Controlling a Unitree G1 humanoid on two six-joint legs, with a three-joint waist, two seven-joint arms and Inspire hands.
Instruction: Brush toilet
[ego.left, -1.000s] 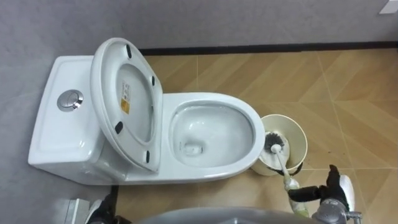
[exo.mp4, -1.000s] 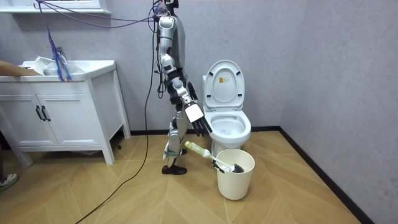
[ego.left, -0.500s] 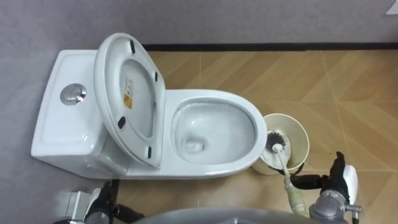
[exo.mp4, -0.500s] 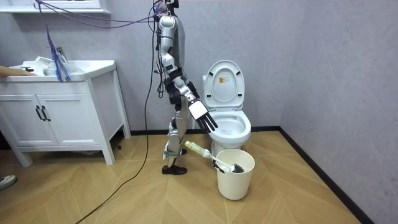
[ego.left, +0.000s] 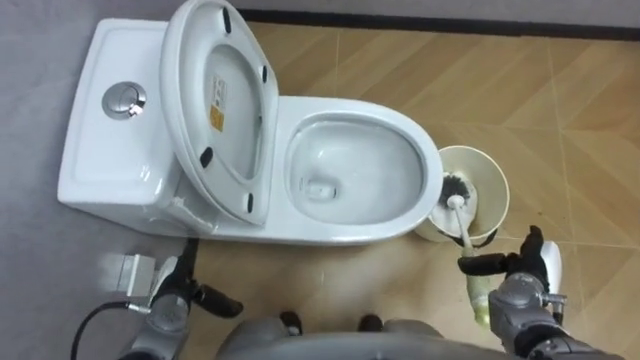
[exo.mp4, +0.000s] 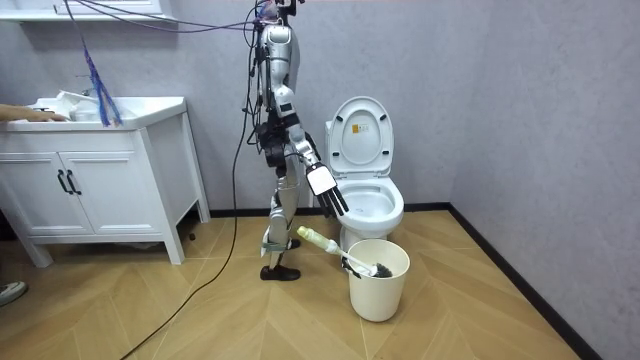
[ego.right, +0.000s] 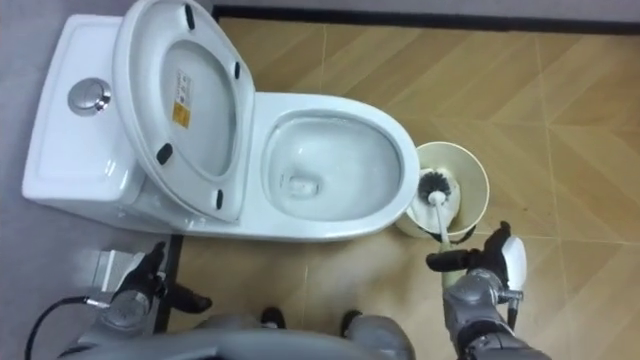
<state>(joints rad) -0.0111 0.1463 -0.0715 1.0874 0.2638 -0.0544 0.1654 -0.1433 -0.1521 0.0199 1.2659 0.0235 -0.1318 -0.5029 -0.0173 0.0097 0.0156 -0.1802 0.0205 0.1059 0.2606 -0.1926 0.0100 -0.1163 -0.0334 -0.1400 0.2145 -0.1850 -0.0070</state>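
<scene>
The white toilet (ego.left: 120, 170) stands with its lid (ego.left: 225, 100) raised and the bowl (ego.left: 355, 170) open. To its right a cream bucket (ego.left: 490, 190) holds the toilet brush (ego.left: 459, 188), dark head down. The brush handle (ego.left: 478, 298) slants out toward me. My right hand (ego.left: 525, 272) hovers just above that handle, open, fingers straight and thumb stretched left, with nothing in its grasp. My left hand (ego.left: 178, 296) hangs at the lower left beside the toilet's base, fingers relaxed. In the room view I stand beside the toilet (exo.mp4: 365, 195), right hand (exo.mp4: 326, 188) above the bucket (exo.mp4: 378, 282).
A grey wall runs behind the tank. Wooden floor surrounds the toilet and bucket. At the room view's left stands a white sink cabinet (exo.mp4: 90, 185), where a person's hand (exo.mp4: 18, 113) rests on the counter.
The eye view has tipped down as I lean over, so both arms show more. My right hand has crept closer to the brush handle. The brush stays in the bucket.
</scene>
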